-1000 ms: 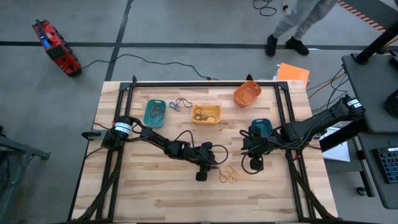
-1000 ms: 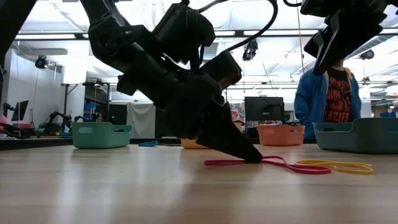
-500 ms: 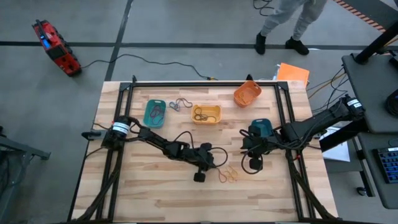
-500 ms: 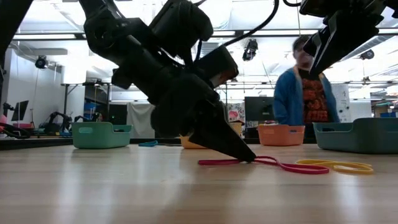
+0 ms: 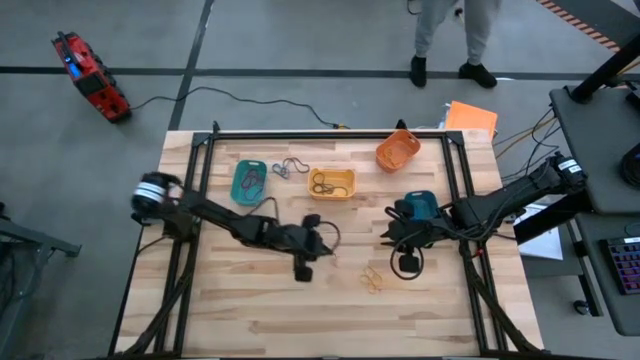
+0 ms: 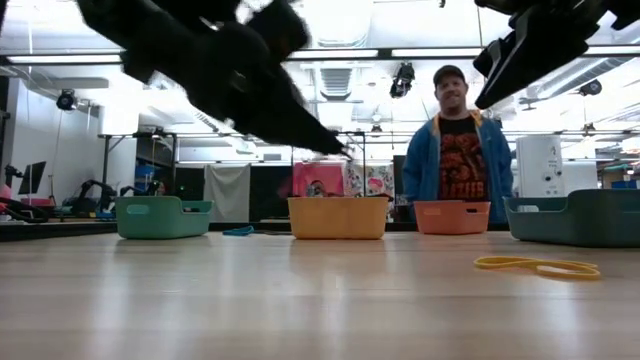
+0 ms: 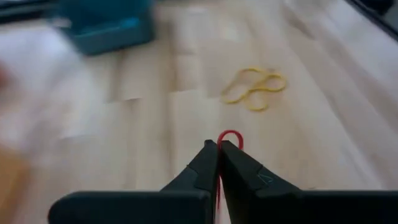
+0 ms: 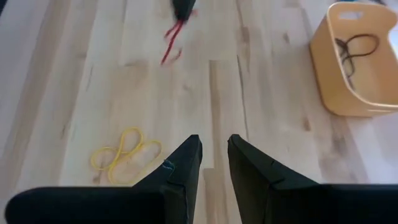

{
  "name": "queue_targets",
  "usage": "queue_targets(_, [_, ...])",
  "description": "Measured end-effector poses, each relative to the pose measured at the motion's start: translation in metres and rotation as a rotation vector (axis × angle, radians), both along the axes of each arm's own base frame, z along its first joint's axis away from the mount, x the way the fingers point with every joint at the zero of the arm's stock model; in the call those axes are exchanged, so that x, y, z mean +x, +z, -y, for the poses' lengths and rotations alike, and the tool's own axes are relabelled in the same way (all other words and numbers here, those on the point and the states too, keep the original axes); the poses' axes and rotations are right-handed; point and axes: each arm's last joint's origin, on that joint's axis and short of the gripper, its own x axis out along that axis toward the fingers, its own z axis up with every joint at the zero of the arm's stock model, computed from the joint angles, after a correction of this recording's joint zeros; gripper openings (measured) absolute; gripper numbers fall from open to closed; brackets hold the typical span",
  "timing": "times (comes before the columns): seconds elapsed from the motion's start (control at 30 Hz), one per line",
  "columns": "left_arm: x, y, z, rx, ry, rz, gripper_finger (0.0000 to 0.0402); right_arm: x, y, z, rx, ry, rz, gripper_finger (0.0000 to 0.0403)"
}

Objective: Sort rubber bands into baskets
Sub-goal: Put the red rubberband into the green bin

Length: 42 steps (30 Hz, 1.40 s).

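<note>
A red rubber band (image 7: 229, 138) is pinched in the left gripper (image 7: 219, 149), whose two dark fingers are squeezed tight on it, and it hangs down from the tips. This gripper (image 6: 335, 150) is up in the air above the table (image 5: 250, 310), not touching the wood. Seen from the right arm's camera, the red rubber band (image 8: 171, 38) dangles loose over the table.

Yellow rubber bands (image 5: 372, 281) lie flat on the table just past the left gripper's tips, a little off to one side. They look like two or three loops lying on each other. They are also right in front of the right gripper (image 8: 213, 155), close to it.

The right gripper (image 5: 386, 232) hangs above the table with its fingers a little apart and nothing between them. The blue basket (image 5: 420, 207) sits right next to this arm.

The yellow basket (image 5: 332, 184) is farther away from the left gripper, toward the far side of the table. It has dark rubber bands (image 8: 352, 48) inside. The teal-green basket (image 5: 248, 181) is beside it and holds bands too. A few more rubber bands (image 5: 289, 167) lie on the table between those two baskets. The orange basket (image 5: 397, 150) stands at the far edge.

A person (image 6: 458, 150) stands behind the table.
</note>
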Motion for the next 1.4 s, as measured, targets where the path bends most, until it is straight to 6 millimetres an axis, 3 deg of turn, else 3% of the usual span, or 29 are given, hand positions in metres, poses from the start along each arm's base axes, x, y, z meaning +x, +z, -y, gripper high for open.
queue_targets(0.17, [-0.043,0.024,-0.018,0.093,0.248,0.061,0.0000,0.001,0.001,0.001,-0.045,-0.007,0.026,0.0077])
queue_targets(0.37, [-0.098,0.036,-0.051,0.250,0.625,0.003,0.0000,0.004,0.004,0.001,-0.061,0.006,0.068,0.0077])
queue_targets(0.5, [-0.128,0.035,-0.076,0.218,0.785,-0.040,0.0000,0.005,0.005,0.000,-0.074,0.012,0.083,0.0077])
queue_targets(0.63, [-0.150,0.032,-0.102,0.081,0.946,-0.075,0.0000,0.005,0.006,0.001,-0.097,-0.007,0.089,0.0077])
queue_targets(0.77, [-0.159,0.028,-0.117,-0.032,0.983,-0.096,0.0000,0.006,0.006,0.002,-0.113,-0.020,0.095,0.0077])
queue_targets(1.4, [-0.178,0.015,-0.153,0.018,1.190,-0.291,0.0000,0.007,0.007,0.001,-0.110,-0.019,0.114,0.0077])
